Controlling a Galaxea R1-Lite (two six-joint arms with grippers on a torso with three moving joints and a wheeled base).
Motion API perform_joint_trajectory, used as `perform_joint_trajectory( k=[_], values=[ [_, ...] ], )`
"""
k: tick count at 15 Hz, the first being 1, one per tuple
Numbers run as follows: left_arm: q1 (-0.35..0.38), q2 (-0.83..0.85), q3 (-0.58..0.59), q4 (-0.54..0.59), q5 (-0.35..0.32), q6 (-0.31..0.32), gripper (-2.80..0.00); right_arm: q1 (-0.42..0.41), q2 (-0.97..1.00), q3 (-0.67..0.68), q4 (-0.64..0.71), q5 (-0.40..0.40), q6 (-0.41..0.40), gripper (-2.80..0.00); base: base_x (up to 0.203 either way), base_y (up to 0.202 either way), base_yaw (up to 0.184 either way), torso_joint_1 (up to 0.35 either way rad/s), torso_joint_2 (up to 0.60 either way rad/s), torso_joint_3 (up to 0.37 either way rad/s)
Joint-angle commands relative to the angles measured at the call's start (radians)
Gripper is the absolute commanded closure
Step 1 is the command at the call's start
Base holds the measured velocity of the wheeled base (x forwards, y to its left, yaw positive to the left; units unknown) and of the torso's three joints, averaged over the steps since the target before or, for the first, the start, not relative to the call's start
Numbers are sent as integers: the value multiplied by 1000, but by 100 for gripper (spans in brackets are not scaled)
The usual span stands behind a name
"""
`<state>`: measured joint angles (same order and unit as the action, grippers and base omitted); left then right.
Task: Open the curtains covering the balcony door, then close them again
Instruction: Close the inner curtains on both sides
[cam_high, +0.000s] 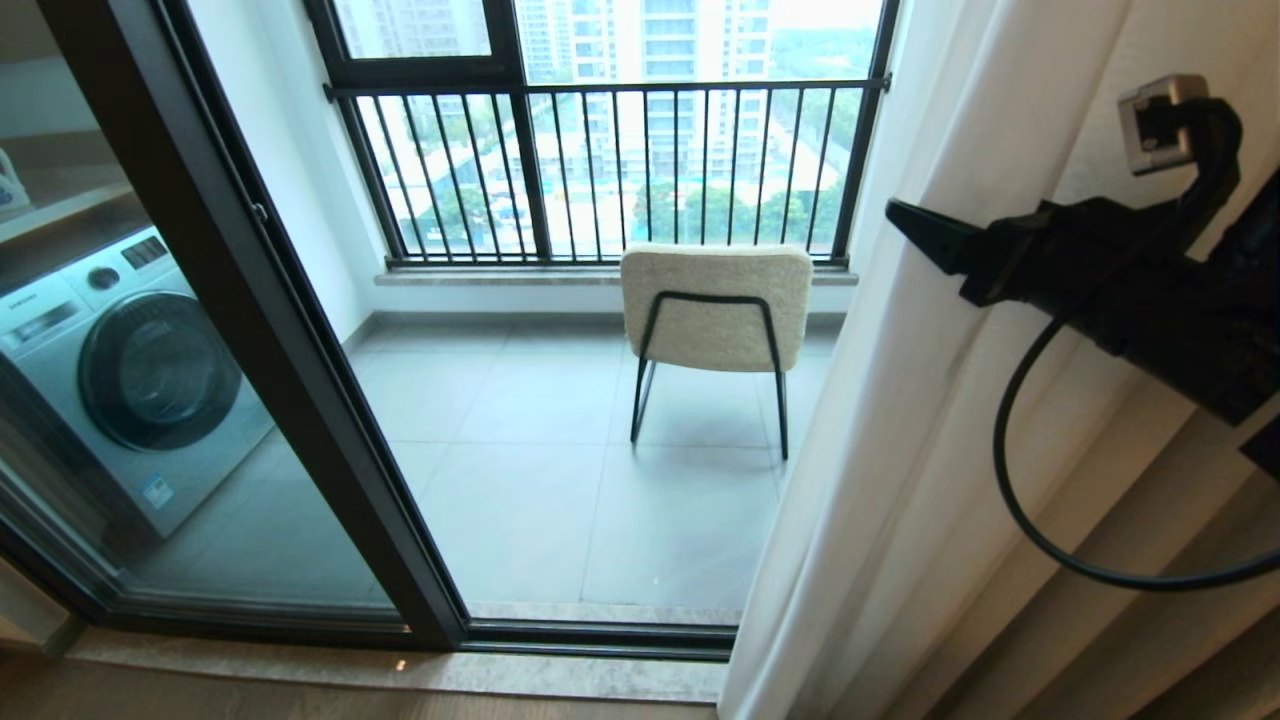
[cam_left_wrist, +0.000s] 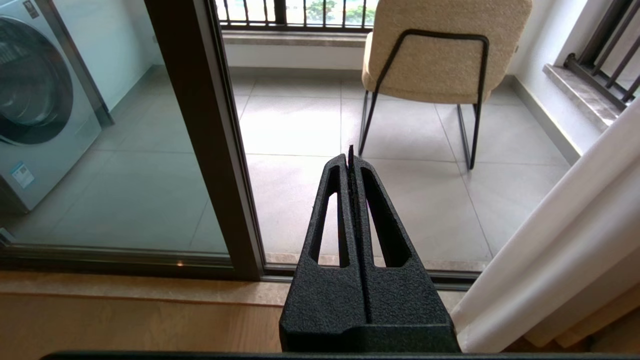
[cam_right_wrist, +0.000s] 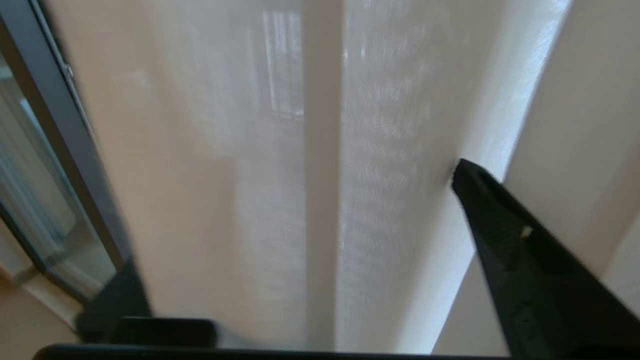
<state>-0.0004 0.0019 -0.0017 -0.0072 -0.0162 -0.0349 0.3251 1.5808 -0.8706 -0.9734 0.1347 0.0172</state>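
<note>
Right gripper (cam_high: 915, 232), jaws spread wide with curtain fabric between them, sits at the sheer curtains' (cam_high: 900, 420) bunched inner edge on the right of the open balcony door (cam_high: 300, 380), likely to draw them across; left gripper (cam_left_wrist: 350, 160) parked, pinched closed.

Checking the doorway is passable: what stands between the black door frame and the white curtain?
Only bare balcony floor tiles and the chair farther back separate the door frame from the curtain, seen in the head view.
</note>
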Motion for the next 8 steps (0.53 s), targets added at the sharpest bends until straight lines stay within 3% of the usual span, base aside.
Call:
perform_joint_trajectory(
  k=[1, 8],
  values=[
    [-1, 0, 0, 0, -1, 0, 0, 2, 11, -1, -28, 0, 6, 0, 0, 0, 0, 0, 0, 0],
    [0, 0, 0, 0, 0, 0, 0, 0, -7, -8, -31, -1, 7, 0, 0, 0, 0, 0, 0, 0]
  ],
)
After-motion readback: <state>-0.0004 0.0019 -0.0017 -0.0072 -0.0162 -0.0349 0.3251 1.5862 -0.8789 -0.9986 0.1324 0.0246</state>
